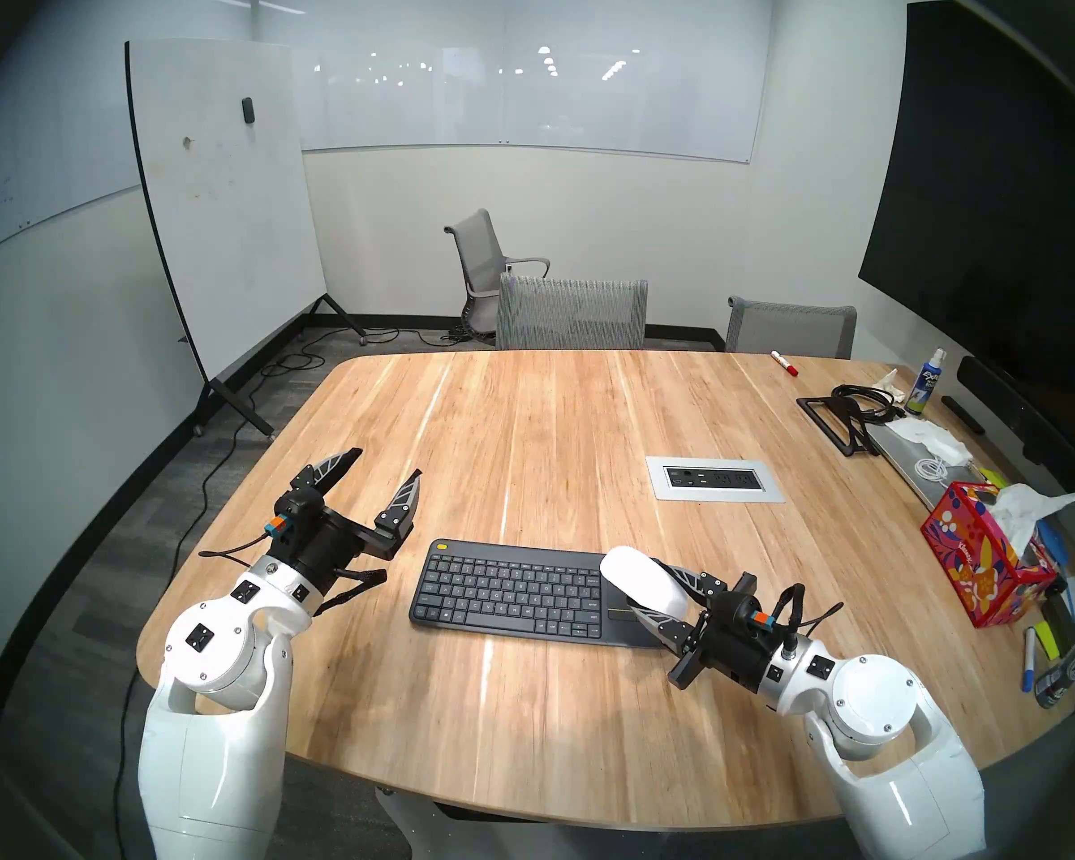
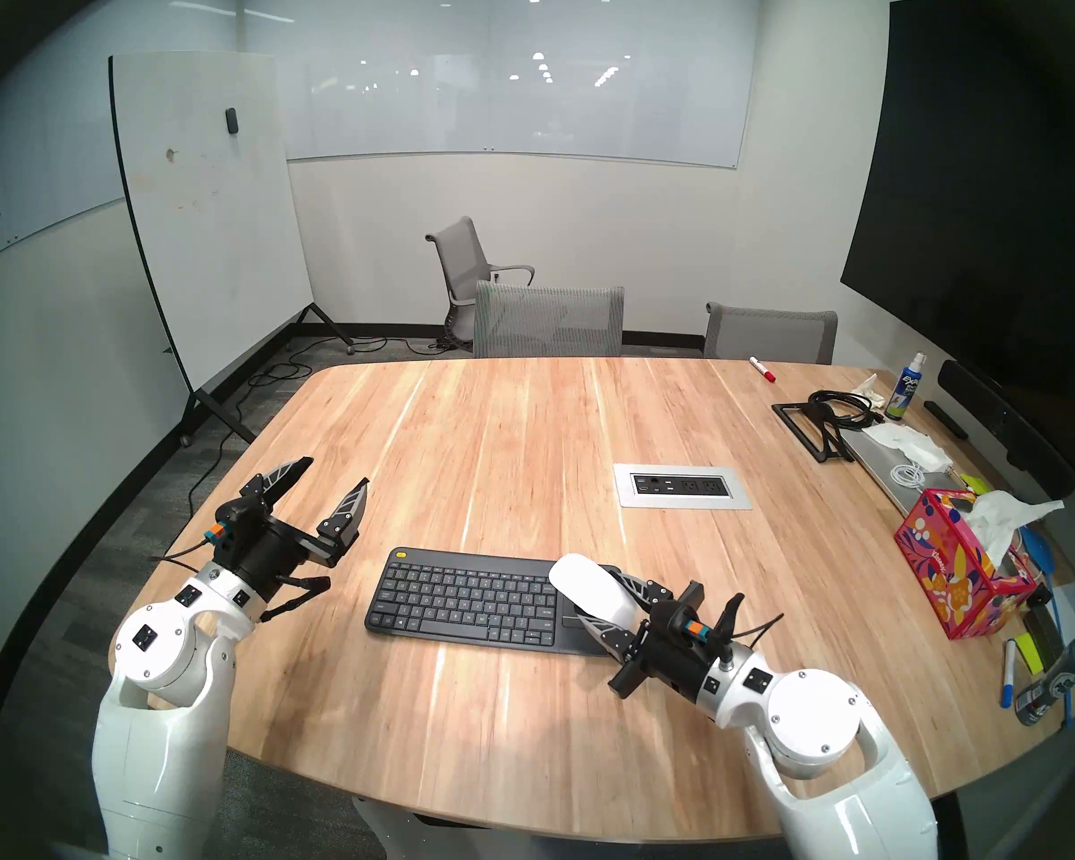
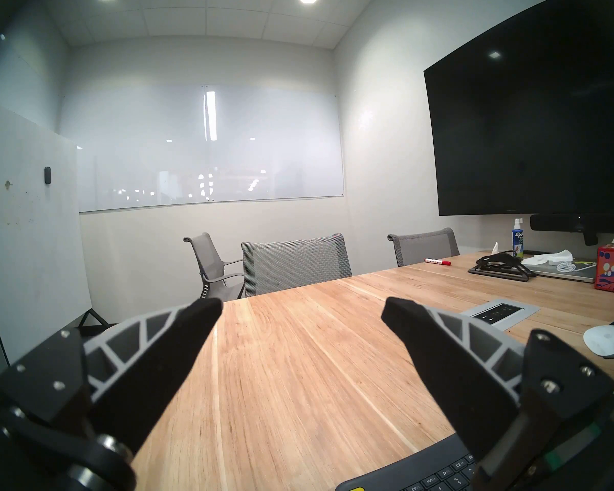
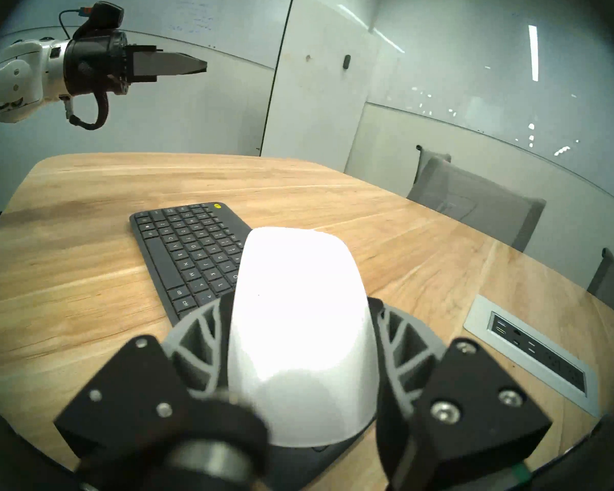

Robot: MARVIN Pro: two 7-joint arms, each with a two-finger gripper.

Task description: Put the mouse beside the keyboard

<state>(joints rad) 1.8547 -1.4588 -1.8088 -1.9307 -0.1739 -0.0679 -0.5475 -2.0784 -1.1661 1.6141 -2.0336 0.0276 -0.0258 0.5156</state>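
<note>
Low at centre of our right wrist view, our right gripper (image 4: pixel 300 338) clamped the mouse (image 4: pixel 298 323) above the keyboard (image 4: pixel 188 253), ready for placing alongside, while our left gripper (image 1: pixel 370 481) waited wide at left.

My right claw (image 1: pixel 637 592), clamped on the mouse (image 1: pixel 643 581), hangs over the keyboard's (image 1: pixel 510 589) touchpad end, so the keyboard lies straight under and to the claw's left. Behind the claw, toward me, I see bare table (image 1: pixel 522 716) with room to pass. To its right the wood is free up to the tissue box (image 1: pixel 982 561) and the markers near the edge. Ahead of it the socket panel (image 1: pixel 714 479) sits flush in the top; beyond that, open wood. My left claw (image 1: pixel 386 477), jaws spread, floats left of the keyboard over bare wood, nothing between its fingers (image 3: pixel 192 323) or ahead of them.
</note>
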